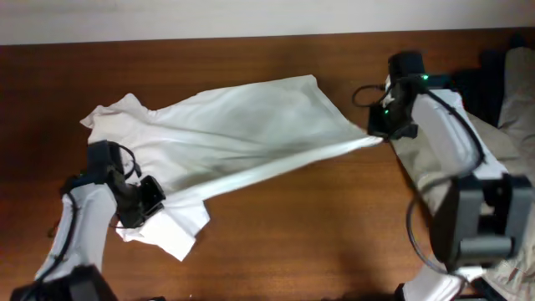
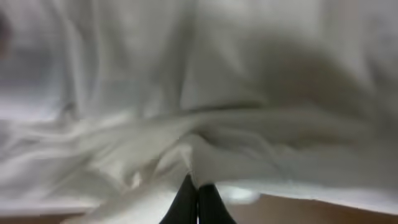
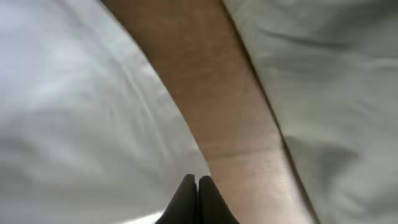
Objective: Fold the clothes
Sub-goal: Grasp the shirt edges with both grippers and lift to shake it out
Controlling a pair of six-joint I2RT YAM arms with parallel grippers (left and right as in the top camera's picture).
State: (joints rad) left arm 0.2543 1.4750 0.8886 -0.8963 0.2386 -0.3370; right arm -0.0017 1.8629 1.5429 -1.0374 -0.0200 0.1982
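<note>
Stretched white T-shirt (image 1: 234, 125) lay on the tabletop (image 1: 292, 238) between both sets of fingers. Left fingers (image 2: 191, 200) pinched shut on its bunched near edge. Right fingers (image 3: 189, 200) clamped its opposite corner, cloth taut. Khaki garment (image 1: 520, 92) lay just beyond right fingers.

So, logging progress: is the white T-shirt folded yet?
Not folded: T-shirt spread, wrinkled, stretched between left gripper and right gripper.
</note>
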